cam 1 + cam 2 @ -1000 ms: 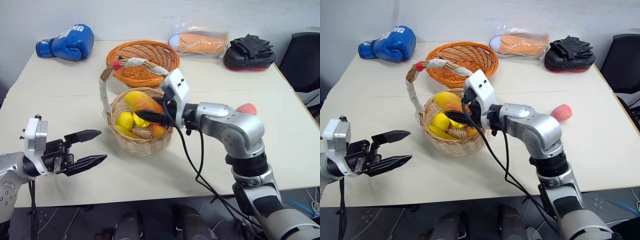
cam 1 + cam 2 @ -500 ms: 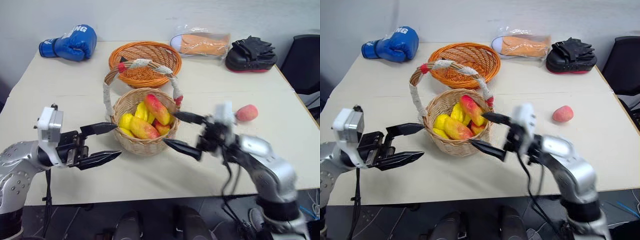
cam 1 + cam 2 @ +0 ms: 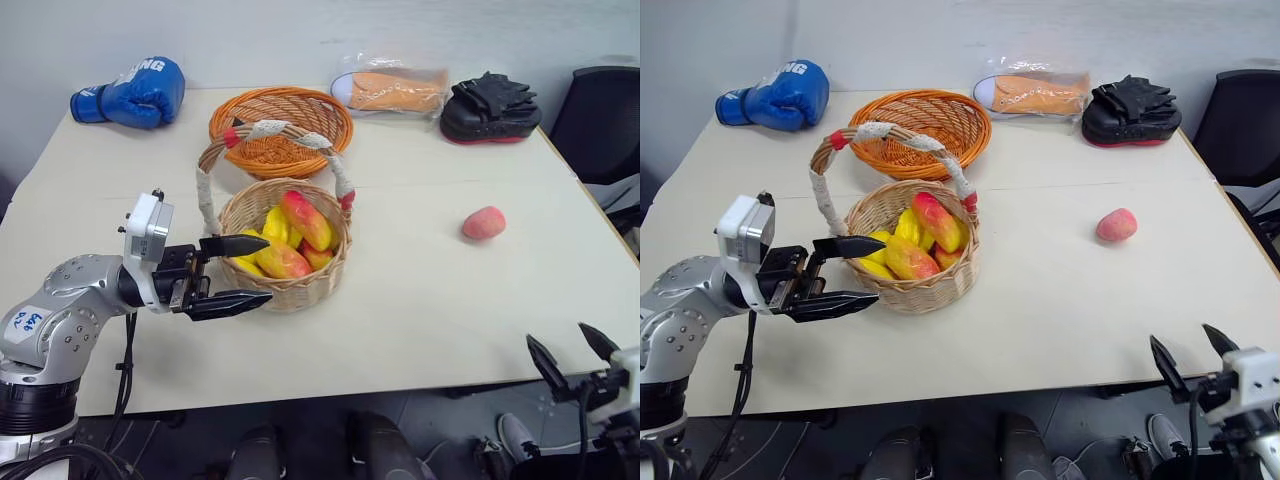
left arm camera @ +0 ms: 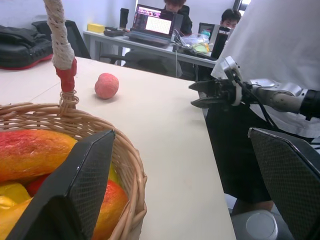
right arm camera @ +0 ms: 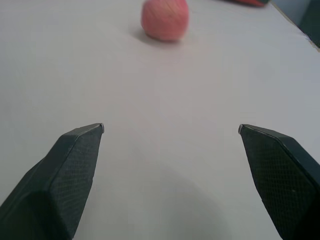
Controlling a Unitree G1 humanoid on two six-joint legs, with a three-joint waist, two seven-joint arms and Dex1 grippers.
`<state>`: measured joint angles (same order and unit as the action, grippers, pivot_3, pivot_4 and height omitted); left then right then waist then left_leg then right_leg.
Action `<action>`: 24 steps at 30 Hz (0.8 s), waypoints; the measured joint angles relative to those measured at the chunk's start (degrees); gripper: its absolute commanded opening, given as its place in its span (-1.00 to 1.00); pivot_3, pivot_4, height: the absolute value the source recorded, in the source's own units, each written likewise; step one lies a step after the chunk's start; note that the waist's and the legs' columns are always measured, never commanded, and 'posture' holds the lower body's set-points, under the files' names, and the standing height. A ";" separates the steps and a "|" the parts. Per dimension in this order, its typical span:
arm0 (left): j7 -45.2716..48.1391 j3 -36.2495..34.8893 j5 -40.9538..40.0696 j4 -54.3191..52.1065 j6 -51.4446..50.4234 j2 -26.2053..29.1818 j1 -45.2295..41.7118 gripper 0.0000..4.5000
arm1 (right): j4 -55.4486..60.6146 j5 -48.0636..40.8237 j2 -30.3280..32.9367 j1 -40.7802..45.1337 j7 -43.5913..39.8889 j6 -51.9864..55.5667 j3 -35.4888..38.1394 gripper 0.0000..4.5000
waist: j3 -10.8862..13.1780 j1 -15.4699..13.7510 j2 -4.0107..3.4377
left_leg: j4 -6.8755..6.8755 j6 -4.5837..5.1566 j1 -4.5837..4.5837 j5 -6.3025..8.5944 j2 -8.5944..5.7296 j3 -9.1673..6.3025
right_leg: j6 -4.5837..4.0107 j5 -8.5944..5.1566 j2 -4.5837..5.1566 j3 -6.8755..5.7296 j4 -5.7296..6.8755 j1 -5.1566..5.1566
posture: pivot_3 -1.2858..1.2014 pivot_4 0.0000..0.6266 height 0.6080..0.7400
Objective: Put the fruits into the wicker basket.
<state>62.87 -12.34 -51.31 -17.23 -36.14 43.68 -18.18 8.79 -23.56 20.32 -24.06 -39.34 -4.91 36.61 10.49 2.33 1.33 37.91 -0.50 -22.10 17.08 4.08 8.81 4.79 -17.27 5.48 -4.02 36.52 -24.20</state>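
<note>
On the table (image 3: 420,300), your wicker basket (image 3: 290,285) holds the mangoes (image 3: 308,220) and yellow pieces, while the peach (image 3: 484,222) lies alone, well apart toward your right. Your left gripper (image 3: 245,272) hangs spread wide just beside the basket's rim, holding nothing. Your right gripper (image 3: 572,352) sits spread and empty off the table's near edge.

Upright wicker basket (image 3: 290,285) of mangoes (image 3: 308,220) and yellow pieces; lone pinkish peach (image 3: 484,222) well apart on the table.
</note>
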 measured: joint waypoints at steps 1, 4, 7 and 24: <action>-0.44 0.01 -0.01 -0.18 -0.01 -0.49 0.00 1.00 | 0.00 -0.10 -0.36 0.32 0.29 -0.40 -0.15 0.99 | 0.00 0.00 0.00 | 0.00 -0.01 0.01 -0.01 0.00 -0.01 | 0.00 0.00 0.00 0.02 0.02 0.00 | 0.03 -0.52 1.00; -1.24 0.01 0.01 -0.32 -0.03 -0.90 0.00 1.00 | 0.24 -0.48 -0.34 3.11 0.97 -0.49 -2.26 0.99 | 0.00 -0.03 0.00 | 0.01 -0.02 0.01 -0.01 -0.01 -0.01 | -0.01 0.00 0.00 0.09 0.04 0.00 | 0.03 -0.52 1.00; -1.00 0.05 1.08 -0.15 0.72 -0.86 -0.13 1.00 | 0.18 -0.80 3.68 9.90 1.37 4.37 -6.22 0.99 | 0.04 0.10 -0.07 | 0.06 0.02 0.01 0.00 -0.06 0.06 | 0.00 0.00 0.03 0.18 0.11 -0.03 | 0.03 -0.52 1.00; -3.35 -0.30 2.44 -2.43 2.43 -1.79 0.79 1.00 | -37.95 5.70 17.51 60.15 5.51 22.57 -20.84 0.99 | 0.07 -0.65 -0.10 | 0.22 0.10 -0.21 -0.09 -0.11 0.12 | 0.03 0.01 0.08 0.15 0.17 -0.19 | 0.03 -0.52 1.00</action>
<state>59.52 -12.64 -48.87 -19.66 -33.72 41.89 -17.39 -29.15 -17.86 37.83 36.08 -33.83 17.66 15.76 10.57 1.67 1.23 38.13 -0.41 -22.32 16.99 3.96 8.92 4.82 -17.26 5.56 -3.86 36.70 -24.39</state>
